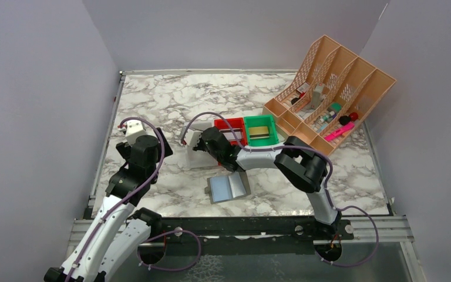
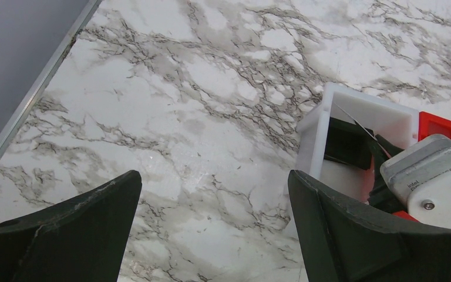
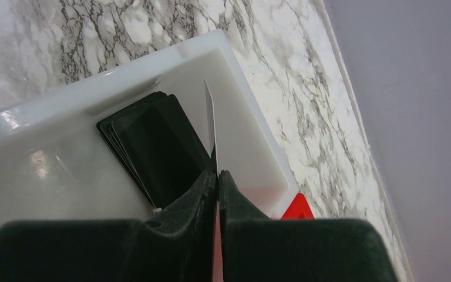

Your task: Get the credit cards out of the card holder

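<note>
The card holder (image 1: 228, 187) lies open on the marble table, pale blue panel left, grey panel right. My right gripper (image 3: 217, 174) is shut on a thin credit card (image 3: 211, 123) seen edge-on, held over the white bin (image 3: 252, 144). A stack of black cards (image 3: 152, 147) lies inside that bin. In the top view the right gripper (image 1: 207, 143) hangs over the white bin (image 1: 192, 157). My left gripper (image 2: 214, 194) is open and empty above bare marble, left of the white bin (image 2: 317, 132). It also shows in the top view (image 1: 134, 130).
A red bin (image 1: 230, 130) and a green bin (image 1: 261, 130) stand behind the card holder. A tan slotted organizer (image 1: 329, 94) with small items stands at the back right. Grey walls close in the table on three sides.
</note>
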